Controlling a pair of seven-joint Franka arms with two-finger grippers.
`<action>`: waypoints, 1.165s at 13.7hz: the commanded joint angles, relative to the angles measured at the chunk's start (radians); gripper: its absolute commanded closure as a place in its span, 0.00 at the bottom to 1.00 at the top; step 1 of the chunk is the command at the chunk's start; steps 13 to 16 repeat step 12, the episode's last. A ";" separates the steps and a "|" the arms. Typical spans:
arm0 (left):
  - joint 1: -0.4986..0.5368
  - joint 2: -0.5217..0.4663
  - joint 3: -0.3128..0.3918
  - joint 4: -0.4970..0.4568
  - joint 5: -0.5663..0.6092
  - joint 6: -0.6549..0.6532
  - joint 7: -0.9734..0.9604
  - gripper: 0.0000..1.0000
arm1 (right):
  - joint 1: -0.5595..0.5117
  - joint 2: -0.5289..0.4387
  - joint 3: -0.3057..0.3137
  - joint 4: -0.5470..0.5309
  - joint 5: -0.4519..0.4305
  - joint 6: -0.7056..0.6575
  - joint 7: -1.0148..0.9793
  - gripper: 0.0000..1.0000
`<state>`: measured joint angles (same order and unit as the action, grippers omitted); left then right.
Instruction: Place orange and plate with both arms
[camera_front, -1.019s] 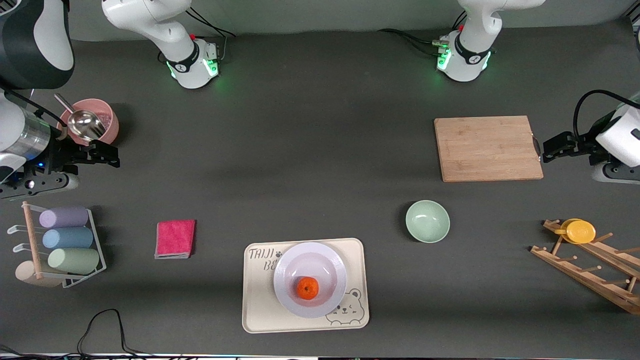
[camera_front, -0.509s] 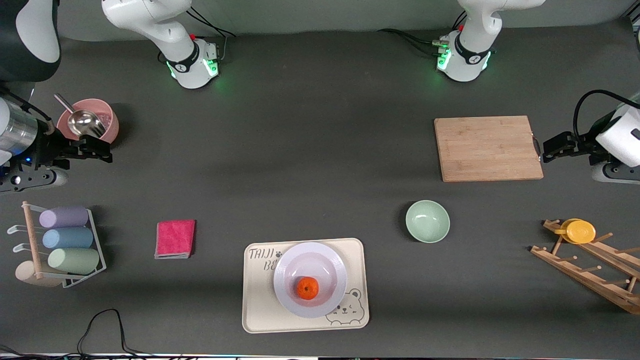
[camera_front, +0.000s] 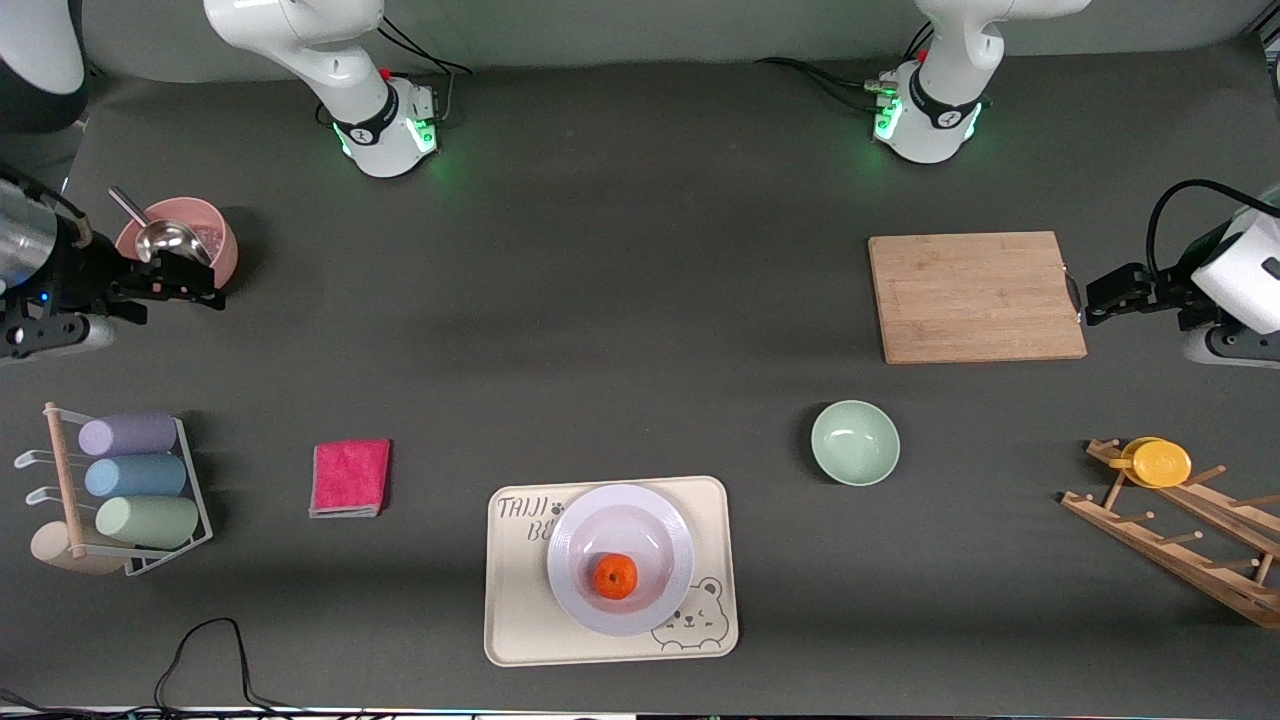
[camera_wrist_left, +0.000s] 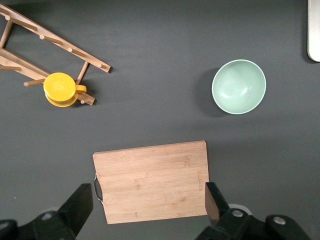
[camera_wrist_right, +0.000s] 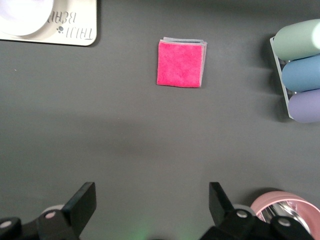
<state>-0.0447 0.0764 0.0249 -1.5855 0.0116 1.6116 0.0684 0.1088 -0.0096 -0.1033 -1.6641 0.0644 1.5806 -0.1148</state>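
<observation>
On the beige tray (camera_front: 520, 620) nearest my front camera I see the plate (camera_front: 620, 558) with the orange (camera_front: 615, 576) in it, though the plate hides part of the tray's lettering. My right gripper (camera_front: 170, 283) hangs spread apart by the pink cup (camera_front: 205, 232), its arm cut off at the frame edge. My left gripper (camera_front: 1112, 296) is released beside the cutting board (camera_front: 975, 296) over the worktop (camera_front: 640, 300).

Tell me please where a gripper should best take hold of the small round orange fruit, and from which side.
Probably from straight above, fingers closing across the widest middle of the small round orange fruit. It lies in the shallow glossy white plate, whose raised rim would likely block a low sideways approach.
</observation>
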 joint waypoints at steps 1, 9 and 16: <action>0.006 0.002 -0.002 0.015 -0.010 -0.001 0.017 0.00 | 0.021 -0.125 0.011 -0.178 0.011 0.100 0.012 0.00; 0.006 0.000 -0.002 0.015 -0.010 -0.001 0.017 0.00 | 0.042 -0.112 -0.024 -0.181 -0.003 0.095 0.003 0.00; 0.006 0.000 -0.002 0.016 -0.010 -0.001 0.017 0.00 | 0.015 -0.112 -0.016 -0.175 -0.002 0.095 -0.003 0.00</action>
